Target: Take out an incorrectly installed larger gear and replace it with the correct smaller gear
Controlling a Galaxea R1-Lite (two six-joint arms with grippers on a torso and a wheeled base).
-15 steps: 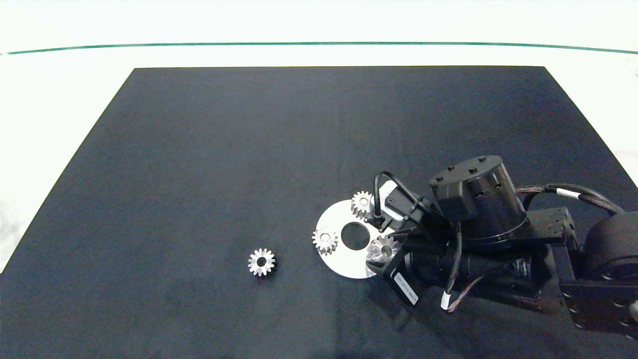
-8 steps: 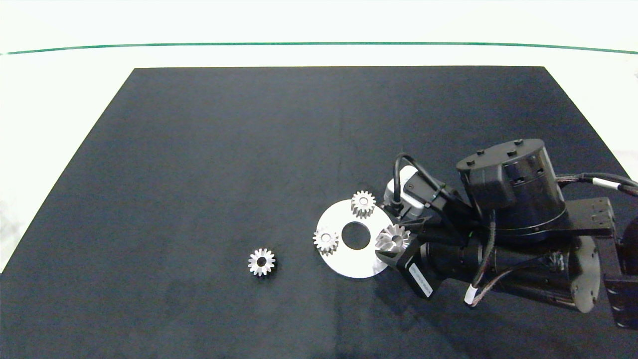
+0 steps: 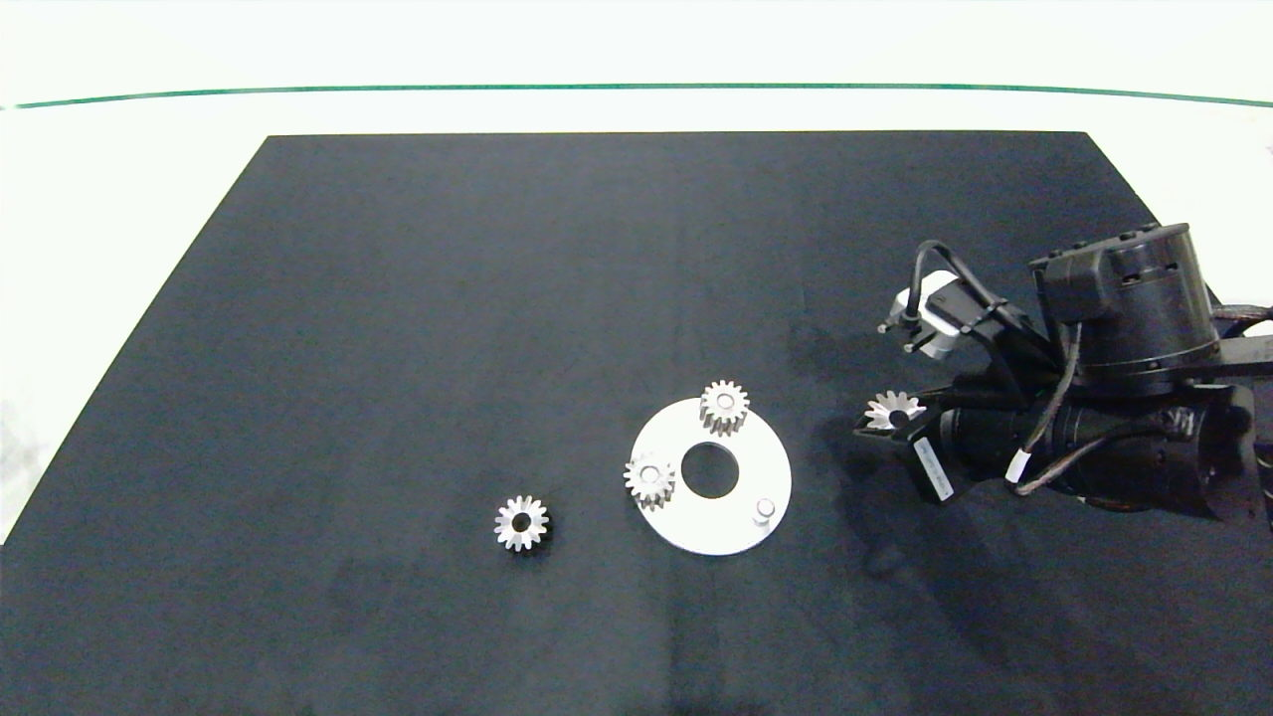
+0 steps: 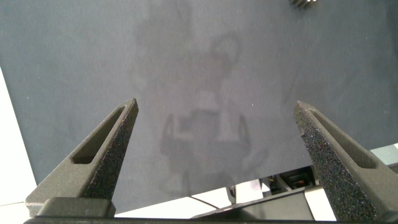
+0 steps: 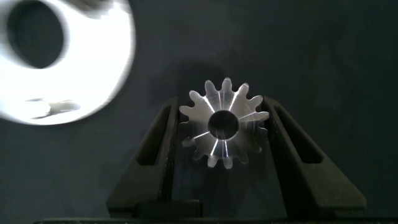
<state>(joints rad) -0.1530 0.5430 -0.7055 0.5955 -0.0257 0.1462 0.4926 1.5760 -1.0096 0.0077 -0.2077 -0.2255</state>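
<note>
Since half a second ago: lifted clear off the flat white ring-shaped plate [image 3: 686, 527] and carried away toward the surface's right side, the larger silver metal gear with sharp star-like teeth [image 3: 893, 410], leaving one short silver peg [image 3: 764, 509] bare on the plate. Now held well apart from the plate, above the matte black mat [image 3: 448, 298] covering the pale surface [image 3: 119, 169]. Pinched between the two rough grey fingers of the right tool [image 5: 225, 134], closed onto opposite sides of the gear's toothed rim, round centre hole facing the wrist camera. Right arm reaching in low from the right edge, wrist turned so the fingers point toward the plate. Still seated on the plate, two small all-silver gears [image 3: 724, 406] [image 3: 648, 479], either side of its large centre hole. Lying flat on the mat, left of the plate: the smaller bright silver gear with short teeth [image 3: 521, 522]. Left tool [image 4: 217, 124] spread wide, gripping nothing, hovering over bare mat.
</note>
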